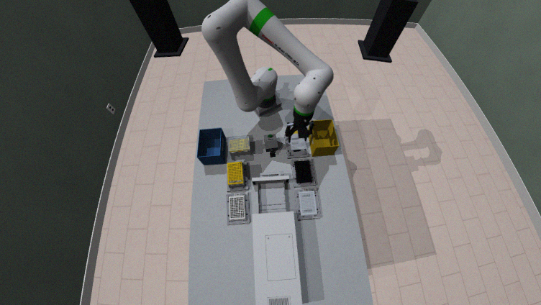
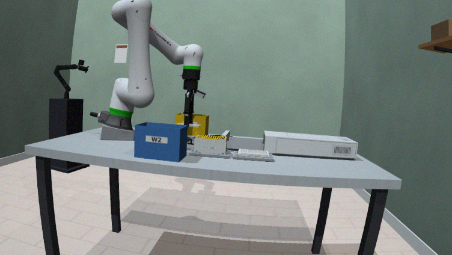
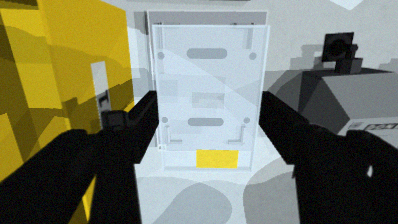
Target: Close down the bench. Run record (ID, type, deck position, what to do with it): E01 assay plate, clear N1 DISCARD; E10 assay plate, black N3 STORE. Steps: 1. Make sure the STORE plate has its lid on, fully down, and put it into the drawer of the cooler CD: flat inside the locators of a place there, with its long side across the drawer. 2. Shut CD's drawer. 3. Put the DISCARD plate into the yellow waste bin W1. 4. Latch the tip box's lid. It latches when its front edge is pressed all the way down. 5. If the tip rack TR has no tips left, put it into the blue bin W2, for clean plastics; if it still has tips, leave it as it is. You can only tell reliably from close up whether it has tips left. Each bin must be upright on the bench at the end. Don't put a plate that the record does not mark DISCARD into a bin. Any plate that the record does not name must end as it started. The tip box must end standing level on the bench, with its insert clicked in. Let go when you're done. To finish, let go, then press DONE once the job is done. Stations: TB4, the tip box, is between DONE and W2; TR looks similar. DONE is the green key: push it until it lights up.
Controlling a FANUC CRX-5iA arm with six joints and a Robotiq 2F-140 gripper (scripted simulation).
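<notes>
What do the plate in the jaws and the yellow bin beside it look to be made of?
Plate: looks like clear, glossy plastic; the nest's slots and pins show through it, and it carries a yellow tag near one end. The gripper is shut on its long sides.
Yellow bin: opaque, matte and evenly coloured with thin straight walls, probably moulded plastic, though the look leaves that open.
</notes>
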